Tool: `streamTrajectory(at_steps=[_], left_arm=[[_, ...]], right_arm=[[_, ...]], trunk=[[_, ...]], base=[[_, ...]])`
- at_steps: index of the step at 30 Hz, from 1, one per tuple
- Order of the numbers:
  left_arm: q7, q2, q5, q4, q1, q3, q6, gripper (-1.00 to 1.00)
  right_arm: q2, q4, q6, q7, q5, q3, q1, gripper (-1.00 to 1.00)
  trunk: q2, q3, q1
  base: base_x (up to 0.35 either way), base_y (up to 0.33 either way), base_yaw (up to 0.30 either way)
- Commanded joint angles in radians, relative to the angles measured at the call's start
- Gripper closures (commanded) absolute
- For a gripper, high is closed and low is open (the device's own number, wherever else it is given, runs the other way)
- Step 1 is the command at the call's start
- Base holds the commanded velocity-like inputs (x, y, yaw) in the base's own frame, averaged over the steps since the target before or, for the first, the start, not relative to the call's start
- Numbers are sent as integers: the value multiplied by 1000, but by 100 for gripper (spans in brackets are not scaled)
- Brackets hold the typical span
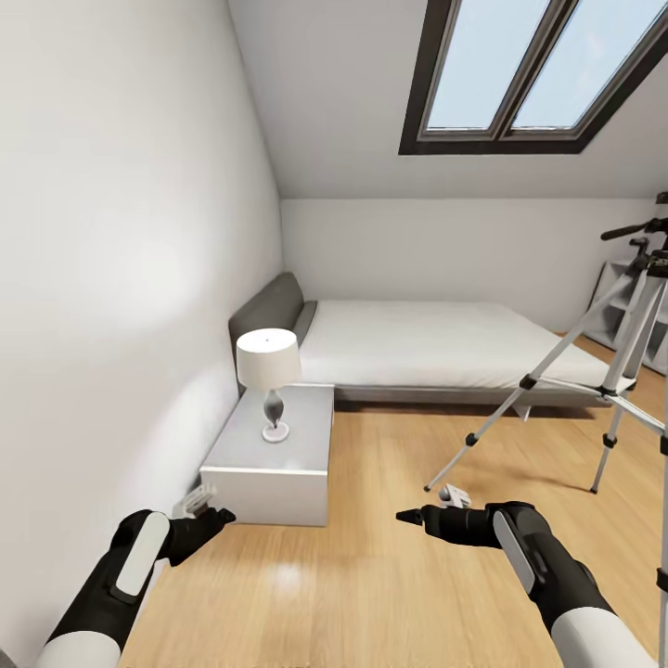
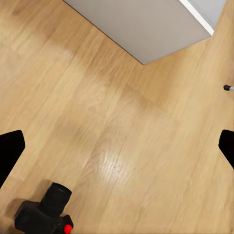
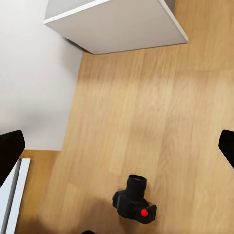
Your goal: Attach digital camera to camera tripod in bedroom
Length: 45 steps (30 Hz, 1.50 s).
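Digital camera [image 3: 134,200]: on wood floor [image 1: 371,557], near nightstand [image 1: 271,464] corner. Camera tripod [image 1: 594,371]: standing beside bed [image 1: 436,343]. Left gripper [image 2: 117,146] fingers spread wide, empty; right gripper [image 3: 117,146] likewise.

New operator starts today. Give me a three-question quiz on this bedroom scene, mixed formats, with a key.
1. True or false: the digital camera lies on the wood floor, held by neither gripper.
2. Multiple choice: What stands on the nightstand? A) a white-shaded lamp B) the camera C) a book
3. Fill in: the camera tripod stands on the floor at the head view's ____ side, in front of the bed.

Key
1. True. Both wrist views show it on the floor, with the left gripper and right gripper open above.
2. A
3. right
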Motion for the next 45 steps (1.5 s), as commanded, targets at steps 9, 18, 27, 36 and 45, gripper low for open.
streamTrajectory(at_steps=[9, 18, 27, 36, 45], left_arm=[[8, -4, 10, -9, 0, -1, 46, -100], [7, -6, 12, -17, 0, -25, 63, -100], [5, -6, 14, -20, 0, -84, 62, -100], [4, -5, 16, -32, -1, -95, 61, -100], [3, -4, 15, -38, 0, -97, 54, -100]], right_arm=[[1, 6, 6, 2, -5, -2, -1, -100], [0, 10, 5, 2, -6, -1, -1, -100], [2, 13, 5, 4, -5, 0, -1, -100], [6, 13, 4, 4, 0, 1, -1, -100], [4, 15, 3, 1, 0, 2, -1, -100]], trunk=[[-64, -29, 34], [-127, -58, 69], [-190, -86, 103], [-253, -114, 138], [-316, -142, 172]], base=[[0, 0, 0], [0, 0, 0], [0, 0, 0], [0, 0, 0], [0, 0, 0]])
